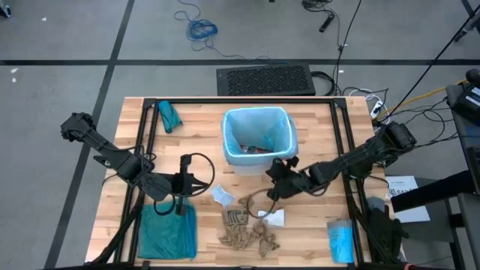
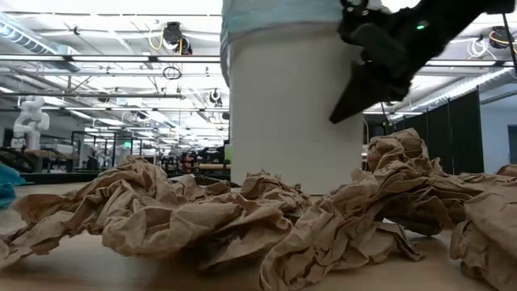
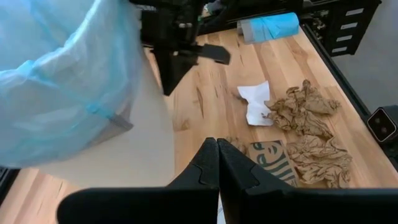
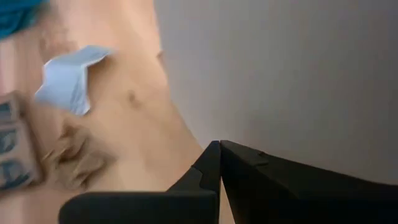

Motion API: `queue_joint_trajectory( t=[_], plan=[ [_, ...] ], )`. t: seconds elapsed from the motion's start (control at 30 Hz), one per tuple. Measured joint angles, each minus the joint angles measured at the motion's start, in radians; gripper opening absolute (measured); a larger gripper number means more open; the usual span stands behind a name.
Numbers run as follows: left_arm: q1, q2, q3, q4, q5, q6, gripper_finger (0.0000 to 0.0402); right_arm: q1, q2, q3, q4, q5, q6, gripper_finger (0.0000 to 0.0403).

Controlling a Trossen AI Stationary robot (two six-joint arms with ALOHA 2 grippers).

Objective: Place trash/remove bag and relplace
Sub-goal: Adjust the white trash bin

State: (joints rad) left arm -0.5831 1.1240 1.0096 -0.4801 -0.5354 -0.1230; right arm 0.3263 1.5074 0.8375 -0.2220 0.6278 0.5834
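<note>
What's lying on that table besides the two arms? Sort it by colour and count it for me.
White bin with pale blue bag: 1
Teal items: 2, a roll and a flat bag
Blue packet: 1
White wrappers: 2
Brown paper heap: 1
Total: 7

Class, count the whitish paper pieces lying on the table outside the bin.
2: one whitish piece left of the brown scraps, another at their right; more may hide underneath.
</note>
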Motion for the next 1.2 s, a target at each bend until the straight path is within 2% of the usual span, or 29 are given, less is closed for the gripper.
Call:
queue_joint_trajectory(
  t=[0.33, 0.57, 0.87, 1.0, 1.2],
  plan=[
    [0.000, 0.000, 0.000, -0.009, 0.000, 0.003, 0.0000, -0.127, 0.000, 0.000, 0.156, -0.070, -0.146, 0.0000],
    [0.000, 0.000, 0.000, -0.010, 0.000, 0.001, 0.0000, -0.197, 0.000, 0.000, 0.200, -0.111, -0.185, 0.0000],
    [0.000, 0.002, 0.000, 0.000, 0.002, -0.031, 0.0000, -0.102, 0.000, 0.000, 0.229, -0.106, -0.161, 0.0000],
    [0.000, 0.050, -0.023, 0.107, 0.008, -0.021, 0.0000, -0.049, 0.000, 0.000, 0.272, -0.083, -0.154, 0.0000],
    [0.012, 0.198, -0.136, 0.517, 0.010, 0.136, 0.0000, -0.001, 0.000, 0.000, 0.287, 0.031, -0.154, 0.0000]
  ],
)
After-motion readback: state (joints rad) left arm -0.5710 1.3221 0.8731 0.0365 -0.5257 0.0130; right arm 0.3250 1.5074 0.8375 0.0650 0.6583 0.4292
